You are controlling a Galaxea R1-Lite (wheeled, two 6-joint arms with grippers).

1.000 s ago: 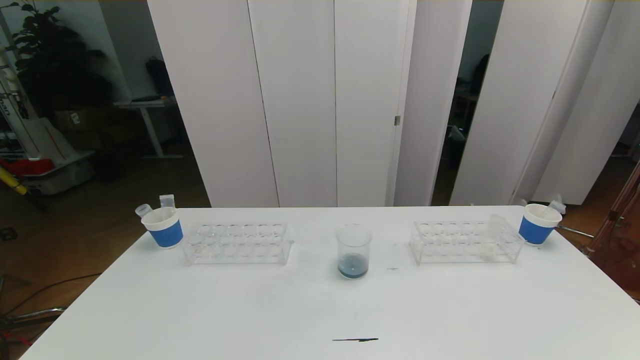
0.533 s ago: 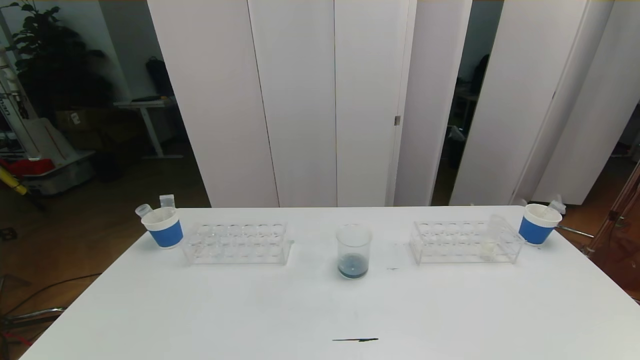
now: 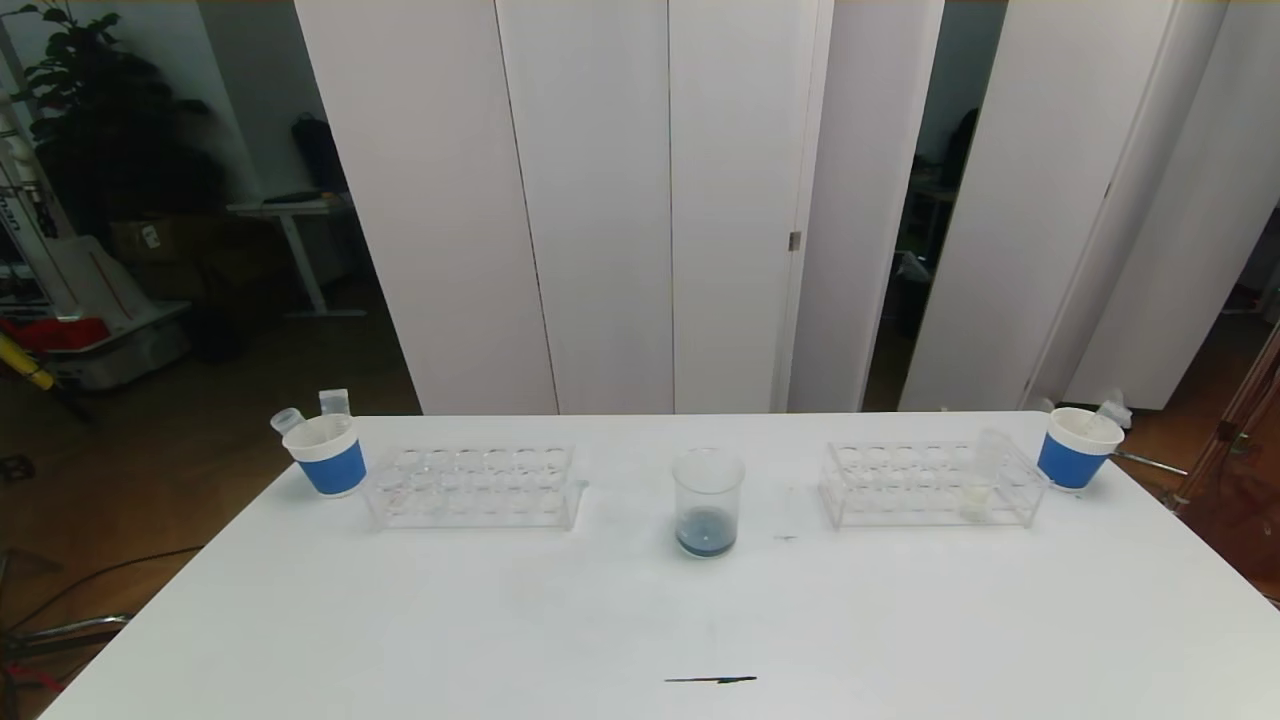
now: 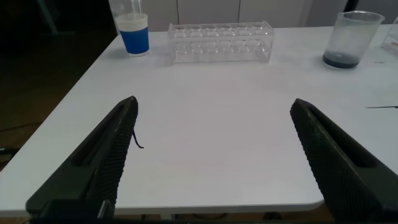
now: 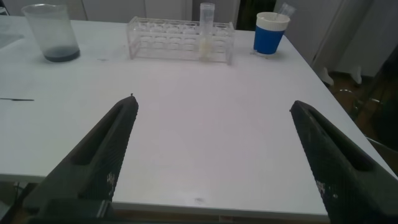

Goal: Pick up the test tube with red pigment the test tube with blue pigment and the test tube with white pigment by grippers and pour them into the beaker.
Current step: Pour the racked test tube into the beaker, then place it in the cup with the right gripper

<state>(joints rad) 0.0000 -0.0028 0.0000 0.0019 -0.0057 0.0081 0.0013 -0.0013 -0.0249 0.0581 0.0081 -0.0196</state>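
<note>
Both my grippers hang at the near edge of the table (image 3: 900,640), outside my head view. Left gripper (image 4: 214,158) is spread wide with nothing between its fingers, by the near left corner; right gripper (image 5: 214,158) is equally wide and bare, by the near right corner.

Just in from the near edge lies a thin dark streak (image 3: 711,680). Toward the far edge, mid-table, stands the beaker (image 3: 708,502), upright, with dark blue liquid pooled in its bottom. Left of it sits a clear rack (image 3: 472,487); its holes look unfilled. Right of the beaker is a second rack (image 3: 930,484), with the white tube (image 5: 206,31) upright near its right end, cream liquid at its bottom.

At the far left corner a blue-banded cup (image 3: 326,455) holds two clear tubes; the far right cup (image 3: 1076,447) holds one.
</note>
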